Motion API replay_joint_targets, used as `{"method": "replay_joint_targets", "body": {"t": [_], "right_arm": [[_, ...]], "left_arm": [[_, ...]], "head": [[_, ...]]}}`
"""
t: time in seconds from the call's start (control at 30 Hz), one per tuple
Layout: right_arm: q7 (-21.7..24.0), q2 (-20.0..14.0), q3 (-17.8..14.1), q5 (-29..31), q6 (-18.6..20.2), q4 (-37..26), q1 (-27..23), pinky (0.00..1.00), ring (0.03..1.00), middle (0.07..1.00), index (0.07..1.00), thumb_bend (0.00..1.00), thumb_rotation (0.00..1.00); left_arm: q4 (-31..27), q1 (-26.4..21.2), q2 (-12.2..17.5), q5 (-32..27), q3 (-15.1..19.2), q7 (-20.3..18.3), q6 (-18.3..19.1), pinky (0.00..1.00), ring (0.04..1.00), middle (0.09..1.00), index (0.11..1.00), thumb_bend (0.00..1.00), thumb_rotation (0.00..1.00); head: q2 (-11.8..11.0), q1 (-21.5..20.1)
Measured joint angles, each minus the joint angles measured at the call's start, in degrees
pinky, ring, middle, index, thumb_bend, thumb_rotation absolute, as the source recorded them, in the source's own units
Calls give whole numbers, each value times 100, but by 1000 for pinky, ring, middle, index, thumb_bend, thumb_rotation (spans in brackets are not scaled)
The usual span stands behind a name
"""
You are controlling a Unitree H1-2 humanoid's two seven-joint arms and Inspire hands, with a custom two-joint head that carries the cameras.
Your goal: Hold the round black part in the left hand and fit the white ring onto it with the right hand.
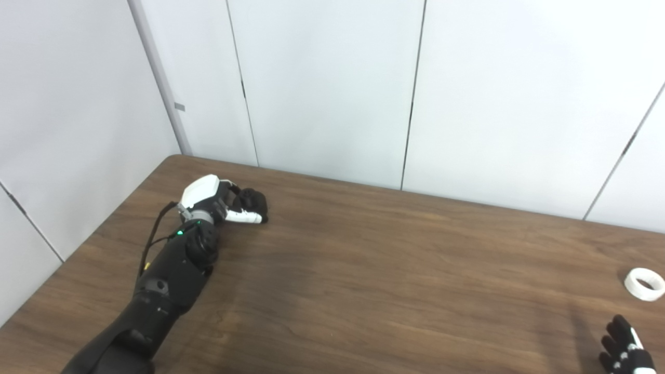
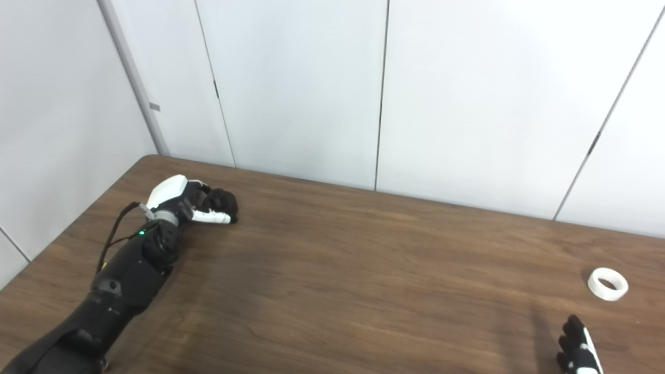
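In the left eye view, the left hand [image 1: 228,200] lay at the far left of the table [image 1: 363,270], fingers curled around the round black part [image 1: 254,202], so the grasping step seemed underway or just done. In the right eye view, the white ring [image 2: 607,283] sat untouched at the near right, the right hand [image 2: 577,353] just nearer, empty with fingers apart. Next, I judged, the right hand must reach the ring and pick it up.

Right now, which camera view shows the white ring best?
The right eye view: the white ring lies whole on the table, well inside the frame. The left eye view shows the same ring, complete too, but pressed against the picture's right edge.
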Motion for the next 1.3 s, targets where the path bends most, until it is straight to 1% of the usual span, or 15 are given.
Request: {"method": "replay_joint_targets", "body": {"t": [0.03,0.07,0.1,0.13,0.2,0.23,0.4,0.57,0.6,0.7,0.83,0.97,1.07,1.17,1.3], "right_arm": [[1,0,0,6,0,0,0,1000,1000,1000,1000,452,1000],[1,0,-1,18,2,-1,0,1000,1000,1000,1000,450,1000],[1,0,-1,27,6,-3,0,1000,1000,1000,1000,447,1000],[1,0,-1,29,9,-4,1,1000,1000,1000,1000,448,1000],[1,0,0,29,18,-12,3,1000,1000,1000,1000,443,1000],[1,0,0,27,28,-17,3,1000,1000,1000,1000,450,1000],[1,0,0,26,38,-25,6,1000,1000,1000,1000,419,1000],[-5,0,0,17,40,-27,7,1000,1000,1000,1000,414,1000],[-11,1,-1,12,46,-31,7,1000,1000,1000,1000,427,1000],[-26,1,0,-5,70,-47,6,1000,1000,1000,1000,421,1000],[-26,1,6,-5,92,-54,4,1000,1000,1000,1000,434,1000],[-32,5,12,-6,147,-84,-1,1000,1000,1000,1000,417,1000],[-77,21,19,-7,222,-131,-3,1000,1000,1000,1000,419,1000],[-115,39,42,-8,281,-168,-7,1000,1000,1000,1000,403,1000],[-137,51,83,-11,287,-174,-12,1000,1000,1000,1000,408,1000]], "left_arm": [[-1,1,0,-12,23,15,-19,1000,958,862,593,865,232],[-1,4,-2,-42,45,51,-38,1000,939,837,541,699,152],[-1,13,-7,-86,77,92,-53,1000,924,818,513,614,108],[0,22,-15,-140,115,134,-71,1000,910,799,496,561,78],[0,50,-26,-179,153,193,-118,1000,900,778,486,533,59],[0,62,-29,-182,157,207,-151,1000,896,769,485,527,55],[-1,133,-48,-195,168,338,-243,1000,883,755,484,523,52],[0,132,-41,-161,85,367,-280,1000,885,757,484,522,52],[0,133,-34,-156,66,368,-295,1000,884,756,484,522,52],[2,144,-15,-147,25,369,-421,1000,883,753,485,522,51],[0,169,-11,-111,14,390,-459,1000,876,749,484,523,50],[-64,217,26,-11,-29,397,-480,1000,877,744,484,523,50],[-438,372,47,32,-45,387,-484,1000,874,741,484,522,48],[-734,481,46,36,-44,376,-580,1000,875,740,485,522,48],[-1164,606,44,106,-77,335,-630,1000,882,751,485,522,48]], "head": [[0,0],[26,9],[26,9],[26,9],[26,18],[35,18],[35,26],[53,18],[53,18],[44,18],[44,0],[62,-44],[70,-62],[88,-123],[114,-193]]}}
